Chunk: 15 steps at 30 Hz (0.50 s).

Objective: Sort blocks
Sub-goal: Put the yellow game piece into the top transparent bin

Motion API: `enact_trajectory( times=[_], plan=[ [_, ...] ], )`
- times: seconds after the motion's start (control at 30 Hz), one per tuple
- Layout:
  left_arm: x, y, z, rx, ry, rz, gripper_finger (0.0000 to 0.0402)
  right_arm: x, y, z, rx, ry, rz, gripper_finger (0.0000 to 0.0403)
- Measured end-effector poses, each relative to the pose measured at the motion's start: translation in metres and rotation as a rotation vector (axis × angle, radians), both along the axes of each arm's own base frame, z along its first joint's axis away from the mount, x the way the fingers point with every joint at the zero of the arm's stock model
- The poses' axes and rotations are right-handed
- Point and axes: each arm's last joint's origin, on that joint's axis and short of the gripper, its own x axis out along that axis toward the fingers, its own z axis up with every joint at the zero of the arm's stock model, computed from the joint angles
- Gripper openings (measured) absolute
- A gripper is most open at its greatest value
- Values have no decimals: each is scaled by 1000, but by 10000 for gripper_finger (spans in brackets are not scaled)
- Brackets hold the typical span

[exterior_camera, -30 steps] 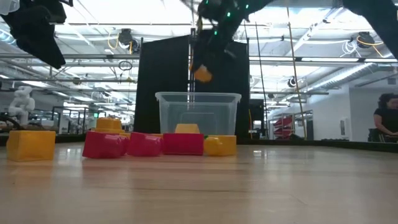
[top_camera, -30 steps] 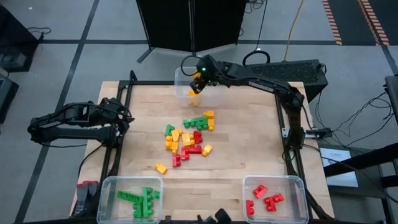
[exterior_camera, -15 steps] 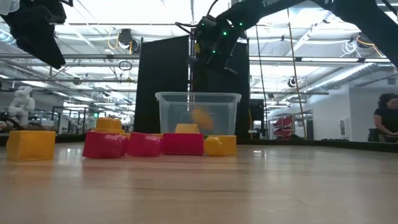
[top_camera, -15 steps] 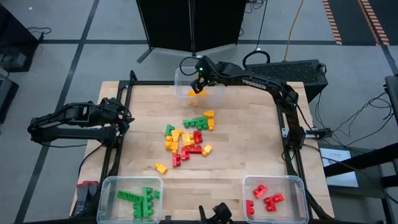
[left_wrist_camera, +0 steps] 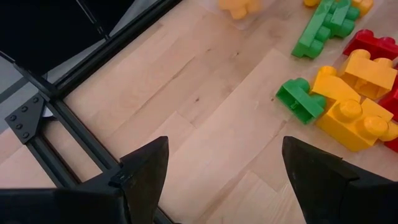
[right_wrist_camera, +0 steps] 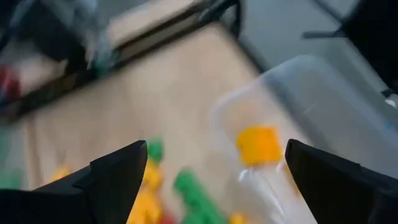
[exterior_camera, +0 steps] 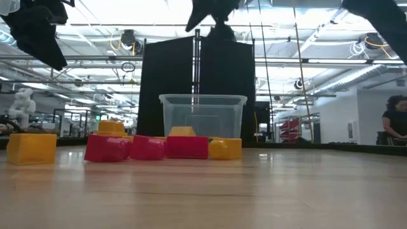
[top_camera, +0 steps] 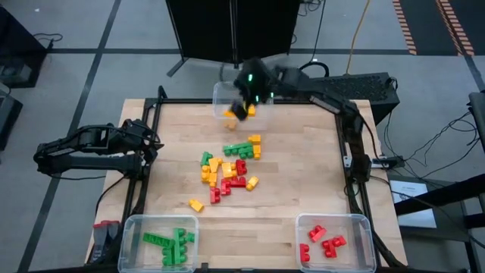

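A mixed pile of green, red and yellow blocks [top_camera: 231,168] lies at the table's middle, with a lone yellow one [top_camera: 196,205] nearer the front. My right gripper [top_camera: 245,100] hangs open and empty above the clear far bin [top_camera: 221,97]. In that bin a yellow block [right_wrist_camera: 258,144] rests on the floor [exterior_camera: 183,131]. My left gripper [top_camera: 151,144] waits open at the table's left edge, its fingers [left_wrist_camera: 146,168] over bare wood, left of the pile.
A clear bin with green blocks [top_camera: 158,241] stands at the near left corner. Another bin with red blocks [top_camera: 333,241] stands at the near right. A black frame rail [top_camera: 144,182] runs along the table's sides. A person [exterior_camera: 395,121] stands far off in the room.
My right gripper has let go of the yellow block, which has fallen into the far bin and lies on its floor. The gripper has then risen well above the bin and tipped.
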Motion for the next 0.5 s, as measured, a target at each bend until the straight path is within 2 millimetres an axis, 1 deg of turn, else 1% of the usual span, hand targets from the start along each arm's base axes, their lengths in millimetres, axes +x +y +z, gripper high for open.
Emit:
enact_trajectory(
  times=[0.03, 0.13, 0.27, 0.37, 0.5],
  plan=[
    [0, 0, 0, 0, 0, 0, 287, 0, 13, -3, -5, 47, 43, 377],
    [0, 0, 0, 1, 0, -1, 287, 1, 56, -25, -38, 256, 173, 377],
    [0, 0, 0, 5, 7, -7, 287, 7, 106, -64, -97, 452, 359, 377],
    [0, 0, 0, 14, 17, -22, 287, 9, 131, -95, -145, 552, 463, 377],
    [-1, 0, -1, 15, 30, -27, 287, 10, 154, -124, -201, 599, 589, 377]
  ],
)
